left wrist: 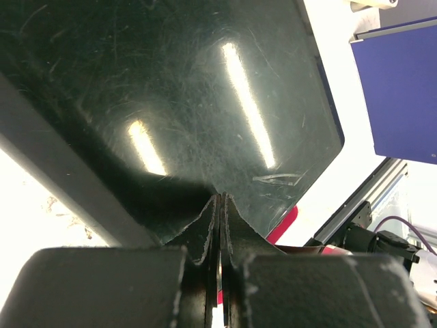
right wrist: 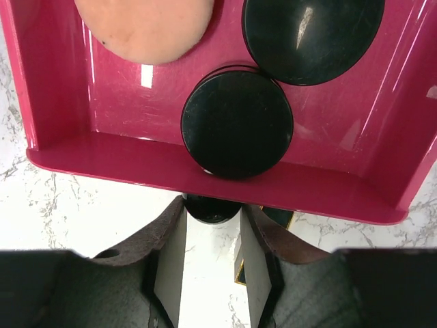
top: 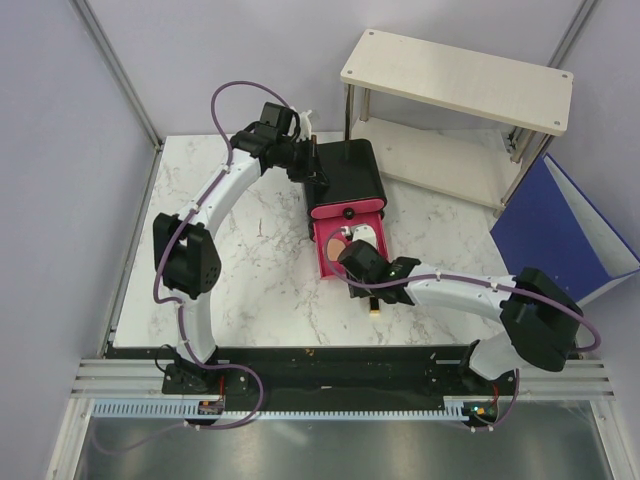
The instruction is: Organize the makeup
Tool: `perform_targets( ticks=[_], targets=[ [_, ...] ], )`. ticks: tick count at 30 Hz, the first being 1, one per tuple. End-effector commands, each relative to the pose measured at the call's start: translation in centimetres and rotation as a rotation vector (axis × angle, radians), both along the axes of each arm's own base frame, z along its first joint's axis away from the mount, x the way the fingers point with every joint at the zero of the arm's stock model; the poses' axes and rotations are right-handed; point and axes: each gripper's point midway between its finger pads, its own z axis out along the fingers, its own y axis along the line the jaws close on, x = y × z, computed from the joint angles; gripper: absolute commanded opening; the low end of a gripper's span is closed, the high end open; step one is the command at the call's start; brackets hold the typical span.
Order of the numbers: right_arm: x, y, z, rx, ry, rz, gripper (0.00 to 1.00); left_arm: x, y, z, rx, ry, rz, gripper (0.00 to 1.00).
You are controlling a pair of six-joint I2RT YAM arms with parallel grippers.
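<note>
A pink drawer (top: pixel 322 243) stands pulled out of the black box (top: pixel 348 172). In it lie a peach disc (right wrist: pixel 143 27) and two black round jars (right wrist: pixel 237 121) (right wrist: pixel 313 34). My right gripper (right wrist: pixel 212 217) sits at the drawer's front wall (right wrist: pixel 205 171), its pads touching both sides of the small black drawer knob (right wrist: pixel 212 209). A black-gold lipstick (top: pixel 375 302) lies on the table just under that arm. My left gripper (left wrist: pixel 222 199) is shut with nothing in it, its tips against the box's glossy black surface (left wrist: pixel 205 82). Other makeup is out of view.
A white two-tier shelf (top: pixel 455 80) stands at the back right. A blue folder (top: pixel 560 230) leans at the right edge of the marble table (top: pixel 250 290). The right arm (top: pixel 460 290) crosses the table in front of the drawer.
</note>
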Motion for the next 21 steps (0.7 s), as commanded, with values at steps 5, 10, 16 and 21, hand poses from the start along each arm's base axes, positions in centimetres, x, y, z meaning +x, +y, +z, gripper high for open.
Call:
perform_targets(
  ticks=[5,10,16,21],
  targets=[
    [3.5,1.9,2.9,0.042,-0.127,-0.06,0.19,-3.7,5.0,-9.8,0.303,0.263,0.007,0.02],
    [3.7,1.8,4.8,0.07,-0.162,-0.057,0.11,-3.5,5.0,-9.7,0.304,0.26,0.007,0.02],
    [4.3,1.4,7.8,0.074,-0.226,-0.06,0.09,-3.3,5.6,-9.5,0.332,0.244,0.026,0.02],
    [5.0,1.9,9.6,0.087,-0.262,-0.062,0.09,-2.5,6.7,-8.2,0.383,0.18,0.072,0.02]
  ],
)
